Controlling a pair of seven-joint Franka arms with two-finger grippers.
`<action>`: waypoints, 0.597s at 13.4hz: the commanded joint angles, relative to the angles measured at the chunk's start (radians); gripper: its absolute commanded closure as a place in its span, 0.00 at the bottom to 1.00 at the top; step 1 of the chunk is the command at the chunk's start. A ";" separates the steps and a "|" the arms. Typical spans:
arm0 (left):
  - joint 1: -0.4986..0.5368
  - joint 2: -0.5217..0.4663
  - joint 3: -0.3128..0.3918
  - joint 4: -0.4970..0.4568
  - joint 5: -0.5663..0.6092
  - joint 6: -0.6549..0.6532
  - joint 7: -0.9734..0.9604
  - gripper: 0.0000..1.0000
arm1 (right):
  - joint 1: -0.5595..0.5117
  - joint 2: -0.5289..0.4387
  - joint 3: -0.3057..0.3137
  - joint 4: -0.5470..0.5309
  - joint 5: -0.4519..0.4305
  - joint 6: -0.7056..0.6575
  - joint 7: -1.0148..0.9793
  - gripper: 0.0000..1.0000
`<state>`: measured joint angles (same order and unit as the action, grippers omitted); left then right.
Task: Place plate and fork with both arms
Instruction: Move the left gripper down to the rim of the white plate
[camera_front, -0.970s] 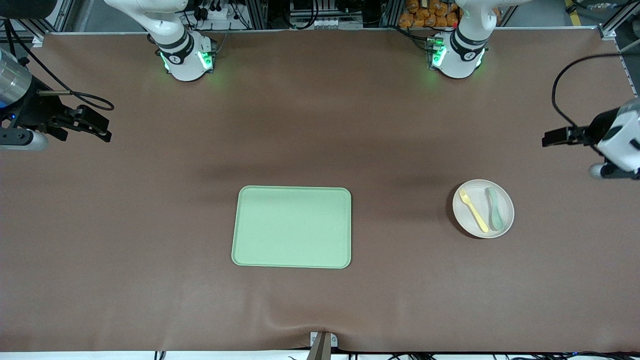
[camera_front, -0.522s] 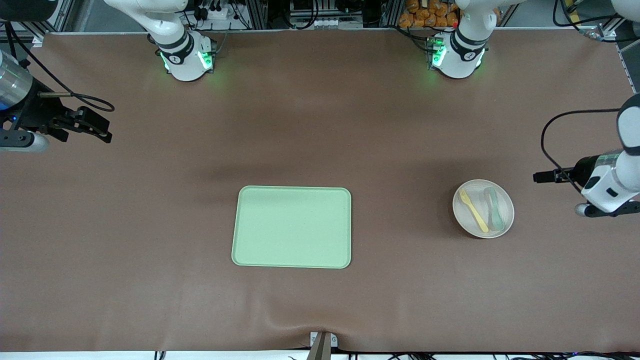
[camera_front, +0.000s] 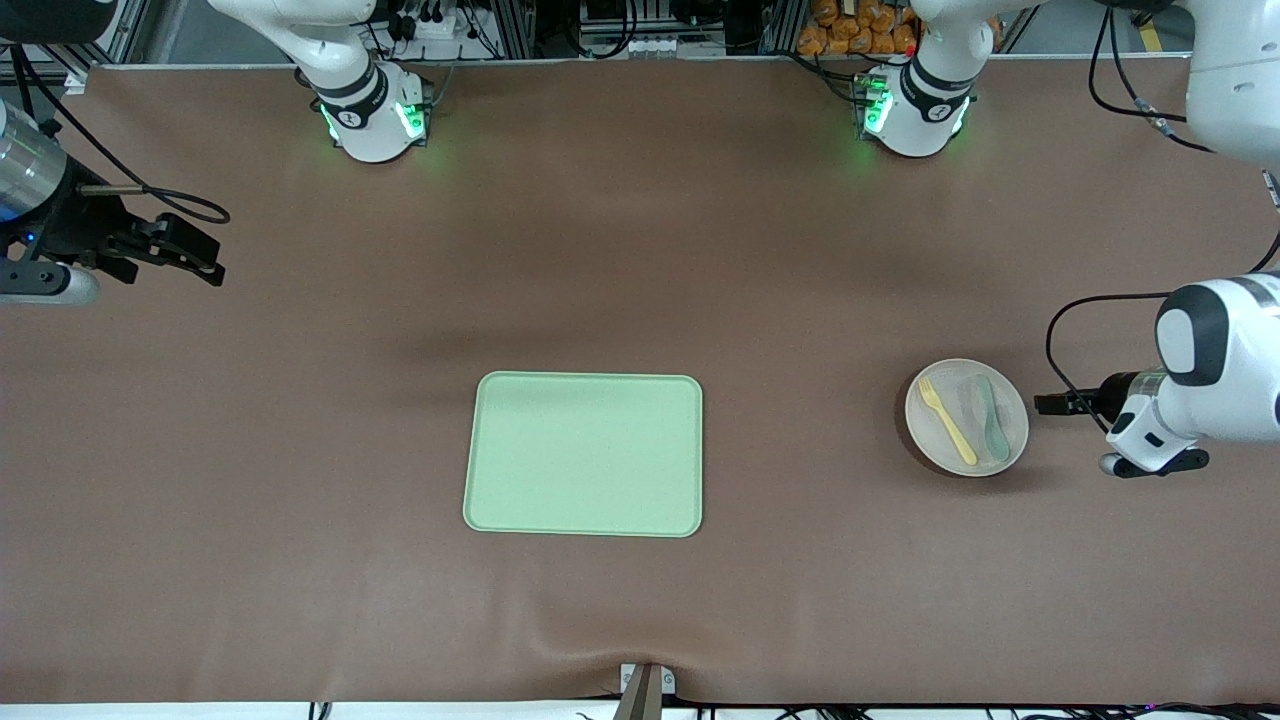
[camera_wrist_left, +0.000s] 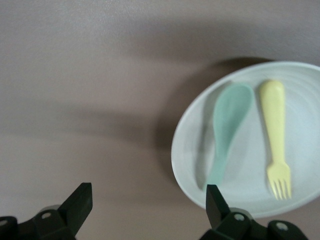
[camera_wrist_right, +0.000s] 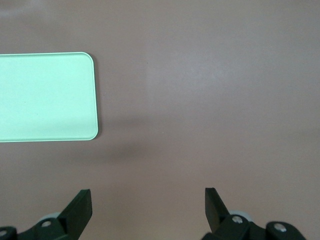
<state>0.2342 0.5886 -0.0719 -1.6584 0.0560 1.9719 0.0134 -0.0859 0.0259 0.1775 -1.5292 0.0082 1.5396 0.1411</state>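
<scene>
Approach step in hand: left end effector (camera_front: 1045, 404), spread and empty, is positioned beside plate (camera_front: 1012, 440); rim grasp required next. Right end effector (camera_front: 200, 262), spread, waits.

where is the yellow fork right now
The small pale-yellow plastic fork lies in the round off-white plate, beside a grey-green spoon, toward the left arm's end of the table. The open left pincer is just beside the plate's rim.

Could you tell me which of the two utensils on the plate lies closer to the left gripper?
The grey-green spoon: it lies on the plate's side toward the left gripper, while the yellow fork lies toward the tray.
</scene>
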 joint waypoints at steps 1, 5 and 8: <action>0.004 0.014 -0.006 -0.046 0.019 0.102 0.007 0.00 | -0.006 0.003 0.007 0.011 0.001 -0.013 0.000 0.00; 0.004 0.037 -0.006 -0.078 0.019 0.171 0.007 0.00 | -0.006 0.005 0.007 0.011 0.001 -0.013 0.000 0.00; -0.001 0.049 -0.006 -0.078 0.019 0.186 0.007 0.00 | -0.005 0.005 0.007 0.011 0.001 -0.012 0.000 0.00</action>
<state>0.2339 0.6376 -0.0755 -1.7289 0.0560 2.1361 0.0135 -0.0859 0.0275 0.1775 -1.5293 0.0082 1.5376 0.1412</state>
